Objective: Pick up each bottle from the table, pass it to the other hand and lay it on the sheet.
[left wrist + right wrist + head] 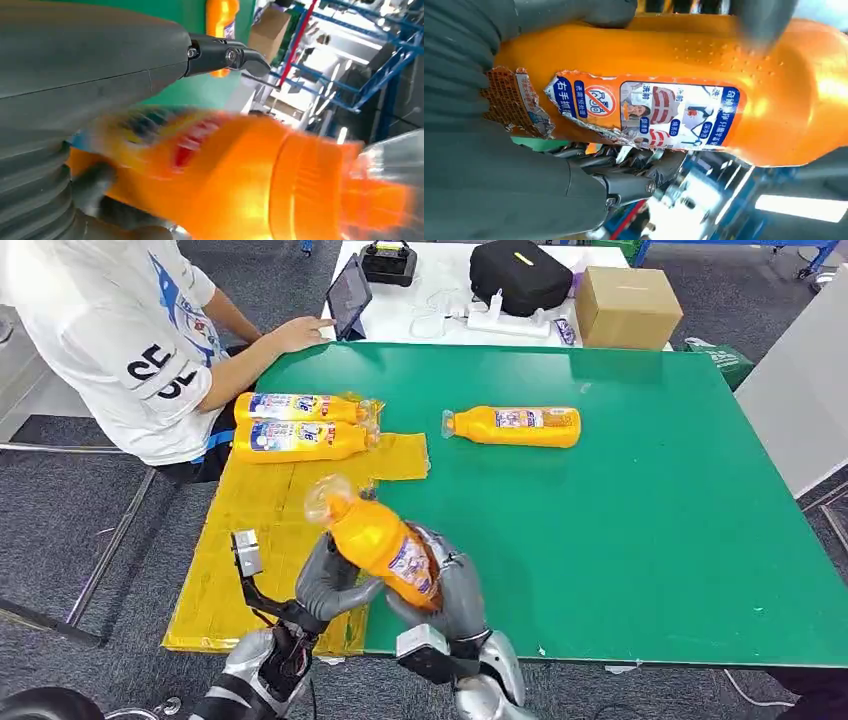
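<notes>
A robot test lab or workshop is shown. A green table is set on grey carpet, and a white table behind it is loaded with a tablet, a black bag, cables and a cardboard box. Blue metal racks are seen beyond.

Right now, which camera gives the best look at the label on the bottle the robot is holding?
The right wrist view: the held bottle fills it and its torn label is sharp. The head view shows the label small, between both hands. The left wrist view shows it blurred.
</notes>
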Controlling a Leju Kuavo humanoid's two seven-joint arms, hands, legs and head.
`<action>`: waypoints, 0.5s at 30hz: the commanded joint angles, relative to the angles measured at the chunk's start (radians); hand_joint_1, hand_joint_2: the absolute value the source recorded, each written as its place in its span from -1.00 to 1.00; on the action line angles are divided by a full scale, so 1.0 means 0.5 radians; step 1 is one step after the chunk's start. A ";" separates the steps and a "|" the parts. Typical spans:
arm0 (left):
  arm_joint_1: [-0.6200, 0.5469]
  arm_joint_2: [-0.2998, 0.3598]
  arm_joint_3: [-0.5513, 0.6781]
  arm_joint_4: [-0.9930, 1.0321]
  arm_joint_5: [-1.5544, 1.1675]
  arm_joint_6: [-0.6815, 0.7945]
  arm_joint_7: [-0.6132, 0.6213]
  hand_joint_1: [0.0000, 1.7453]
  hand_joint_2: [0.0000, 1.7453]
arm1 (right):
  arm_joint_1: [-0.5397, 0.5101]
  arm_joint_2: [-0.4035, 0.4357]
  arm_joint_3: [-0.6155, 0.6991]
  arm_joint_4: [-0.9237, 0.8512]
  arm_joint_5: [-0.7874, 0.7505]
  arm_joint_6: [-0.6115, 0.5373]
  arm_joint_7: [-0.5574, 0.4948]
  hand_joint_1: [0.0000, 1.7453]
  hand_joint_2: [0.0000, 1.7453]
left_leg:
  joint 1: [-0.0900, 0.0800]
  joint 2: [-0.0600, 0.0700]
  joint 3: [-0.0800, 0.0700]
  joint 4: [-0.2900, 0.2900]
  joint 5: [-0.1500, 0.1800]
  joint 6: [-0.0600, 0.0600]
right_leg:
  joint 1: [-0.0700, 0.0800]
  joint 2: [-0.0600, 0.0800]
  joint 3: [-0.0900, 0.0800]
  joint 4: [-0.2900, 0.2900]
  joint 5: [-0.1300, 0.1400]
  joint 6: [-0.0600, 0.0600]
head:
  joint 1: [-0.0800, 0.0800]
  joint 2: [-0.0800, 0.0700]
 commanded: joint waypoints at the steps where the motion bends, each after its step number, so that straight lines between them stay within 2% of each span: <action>1: -0.129 0.061 -0.117 0.262 0.026 -0.043 0.000 -1.00 1.00 | -0.244 0.090 0.273 0.565 0.066 0.085 -0.007 1.00 1.00 | 0.001 0.004 0.008 -0.002 -0.001 -0.001 | 0.002 0.002 0.007 -0.003 0.000 -0.003 | -0.001 0.000; 2: -0.132 0.061 -0.120 0.264 0.041 -0.056 0.001 -1.00 1.00 | -0.250 0.104 0.287 0.627 0.075 0.101 -0.007 1.00 1.00 | 0.004 0.007 0.018 -0.002 -0.005 -0.003 | 0.005 0.003 0.017 -0.005 -0.002 -0.006 | 0.000 0.000; 3: -0.135 0.066 -0.125 0.263 0.056 -0.070 0.002 -1.00 1.00 | -0.256 0.116 0.311 0.700 0.086 0.092 -0.007 1.00 1.00 | 0.002 0.004 0.010 -0.003 -0.002 -0.002 | 0.002 0.002 0.009 -0.004 0.000 -0.003 | 0.000 0.000; 6: -0.130 0.080 -0.121 0.244 0.159 -0.169 0.029 -1.00 1.00 | -0.267 0.128 0.335 0.806 0.031 0.128 -0.007 1.00 1.00 | 0.002 0.001 0.009 -0.002 -0.002 -0.002 | 0.003 -0.001 0.009 -0.004 -0.001 -0.003 | 0.000 0.000; 15: -0.123 0.105 -0.148 0.212 0.157 -0.155 0.042 -1.00 1.00 | -0.301 0.137 0.314 0.880 -0.004 0.109 -0.007 1.00 1.00 | 0.002 -0.001 0.009 -0.001 -0.003 -0.002 | 0.003 -0.004 0.009 -0.003 -0.003 -0.003 | -0.001 0.000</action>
